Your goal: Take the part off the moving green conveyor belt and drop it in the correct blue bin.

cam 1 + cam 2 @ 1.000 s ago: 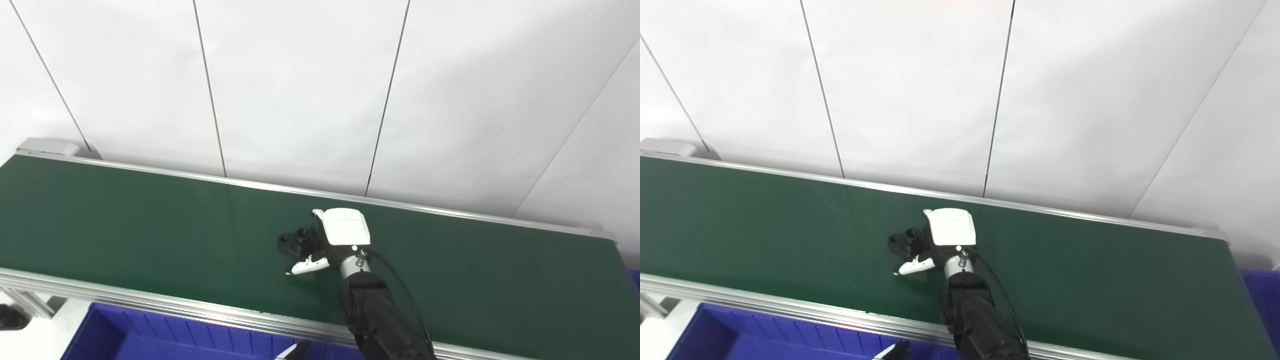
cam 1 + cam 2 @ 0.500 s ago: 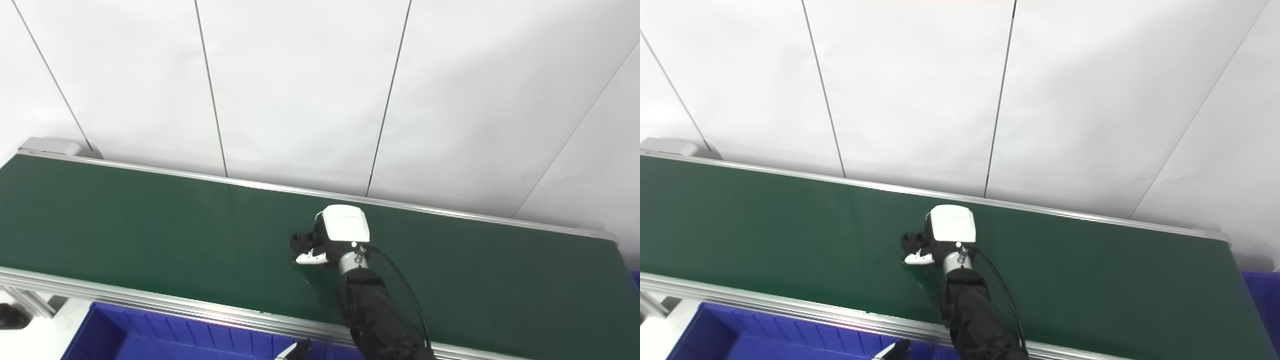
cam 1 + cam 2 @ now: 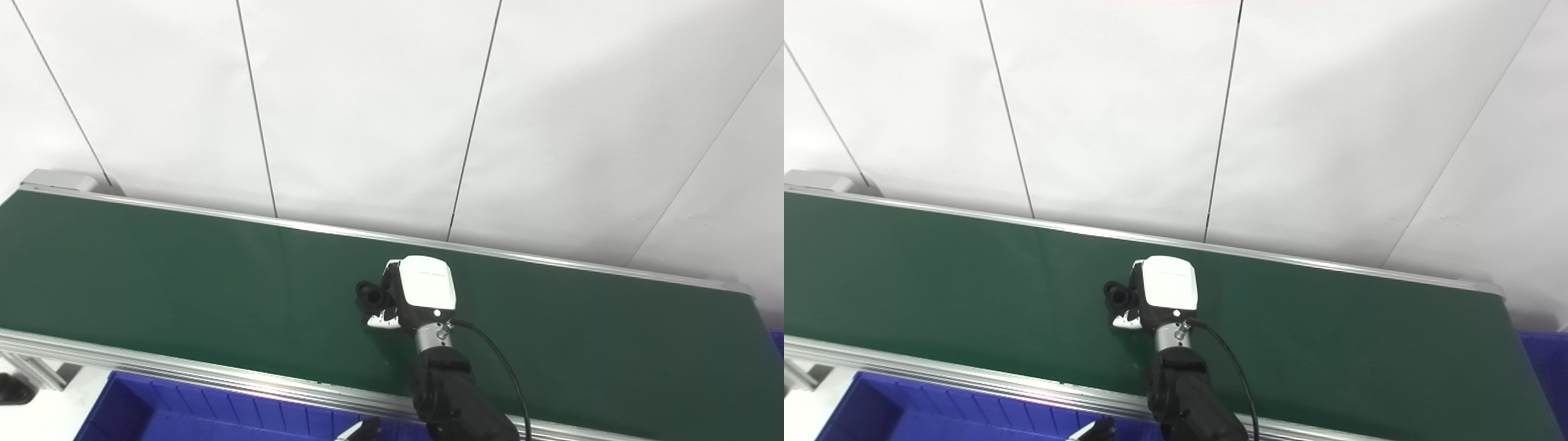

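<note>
Green conveyor belt point(image 3: 153, 269) carries one black part point(image 3: 371, 295), which our right hand point(image 3: 411, 297) has its fingers closed around, near the middle. Belt surface lies open at 9 and 3 o'clock. Two blue bins: one point(image 3: 184, 413) at 7 o'clock, one point(image 3: 1543, 361) at 4. A second ago the part lay free beside spread fingers. Only a tip of our left hand point(image 3: 358, 431) shows at 6 o'clock; state undeterminable.

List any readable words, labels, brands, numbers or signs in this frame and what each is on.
None can be read.
Back cover of the right hand: a faint line of print, too small and blurred to read.
Black part, green conveyor belt, blue bin and white wall panels: no markings visible.
</note>
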